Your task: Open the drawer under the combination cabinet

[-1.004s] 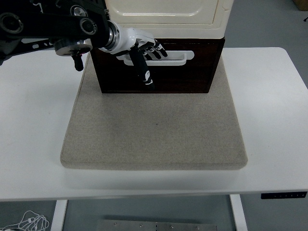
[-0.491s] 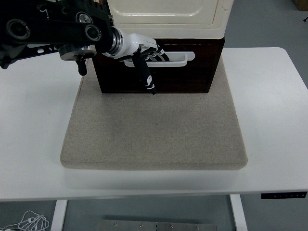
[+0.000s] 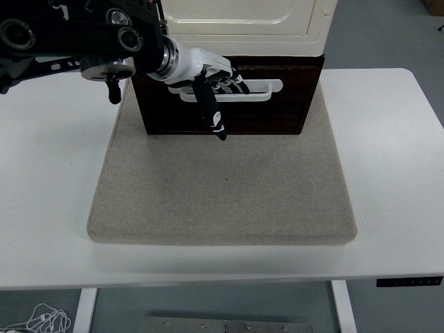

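Observation:
A cream cabinet (image 3: 243,17) stands on a dark brown drawer (image 3: 270,114) at the back of the table. The drawer front carries a long white handle (image 3: 263,94). My left hand (image 3: 216,82), white with black fingertips, reaches in from the left. Its fingers (image 3: 232,78) are hooked into the left half of the handle's slot, and the thumb (image 3: 210,114) points down over the drawer front. The drawer front sits slightly forward of the cabinet. The right arm is out of view.
The cabinet and drawer rest on a grey felt mat (image 3: 222,187) that spreads toward me over the white table (image 3: 388,139). My black left forearm (image 3: 69,35) crosses the upper left of the view.
The left hand's fingers have pushed deeper into the handle slot. The handle now sits a little lower in the picture, so the drawer front has come slightly toward me.

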You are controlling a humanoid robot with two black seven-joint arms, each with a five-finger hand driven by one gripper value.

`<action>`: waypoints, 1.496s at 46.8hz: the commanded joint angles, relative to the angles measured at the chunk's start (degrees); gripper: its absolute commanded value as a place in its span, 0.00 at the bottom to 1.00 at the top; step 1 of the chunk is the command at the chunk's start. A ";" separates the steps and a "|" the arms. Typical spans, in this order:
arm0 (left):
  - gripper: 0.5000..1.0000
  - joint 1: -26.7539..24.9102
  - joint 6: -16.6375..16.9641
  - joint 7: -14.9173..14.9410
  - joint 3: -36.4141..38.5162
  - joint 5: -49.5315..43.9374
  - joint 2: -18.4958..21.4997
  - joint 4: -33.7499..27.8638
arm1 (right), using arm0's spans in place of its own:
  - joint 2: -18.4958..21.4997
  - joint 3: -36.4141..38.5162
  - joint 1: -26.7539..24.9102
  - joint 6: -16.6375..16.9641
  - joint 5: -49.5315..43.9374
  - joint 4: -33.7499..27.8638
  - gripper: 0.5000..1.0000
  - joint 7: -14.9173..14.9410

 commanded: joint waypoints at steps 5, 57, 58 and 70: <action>1.00 -0.66 -2.03 0.05 0.01 0.00 0.19 -0.01 | 0.00 0.00 0.00 0.06 0.00 0.00 0.85 0.02; 1.00 -3.30 -15.13 0.05 -2.54 -0.18 1.60 -0.45 | 0.00 0.00 0.00 -0.03 0.00 0.00 0.85 0.02; 1.00 -3.30 -15.39 0.05 -2.54 -0.18 1.68 -0.45 | 0.00 0.00 0.00 -0.03 0.00 0.00 0.85 -0.07; 1.00 -3.38 -17.68 0.05 -2.71 -0.44 1.95 -0.71 | 0.00 0.00 0.00 0.06 0.00 0.00 0.85 0.02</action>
